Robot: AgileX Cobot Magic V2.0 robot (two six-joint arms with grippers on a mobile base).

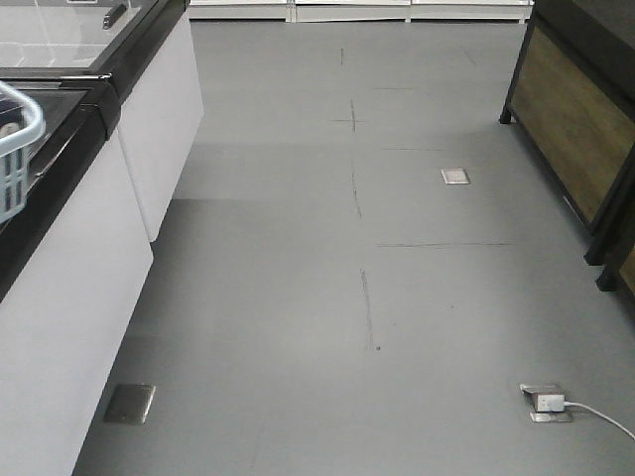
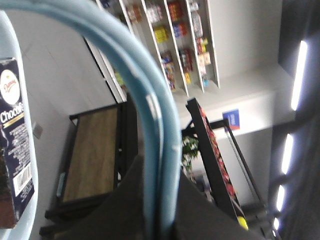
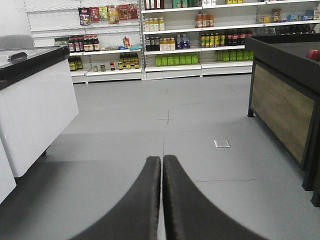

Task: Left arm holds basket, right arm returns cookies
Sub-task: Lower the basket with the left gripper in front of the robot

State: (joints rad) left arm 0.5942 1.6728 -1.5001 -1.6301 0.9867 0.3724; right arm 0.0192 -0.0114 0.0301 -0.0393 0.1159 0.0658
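Only the left wrist view shows the grasp: the left gripper (image 2: 165, 222) is clamped on the light blue handle (image 2: 150, 100) of the basket (image 1: 14, 164). The navy cookie box (image 2: 12, 145) sits at that view's left edge, against the basket's pale wall. The front view catches only a corner of the basket, over a white chest freezer (image 1: 60, 258). The right wrist view shows the right gripper (image 3: 162, 200) pressed closed on nothing, facing the bottle shelves (image 3: 175, 45).
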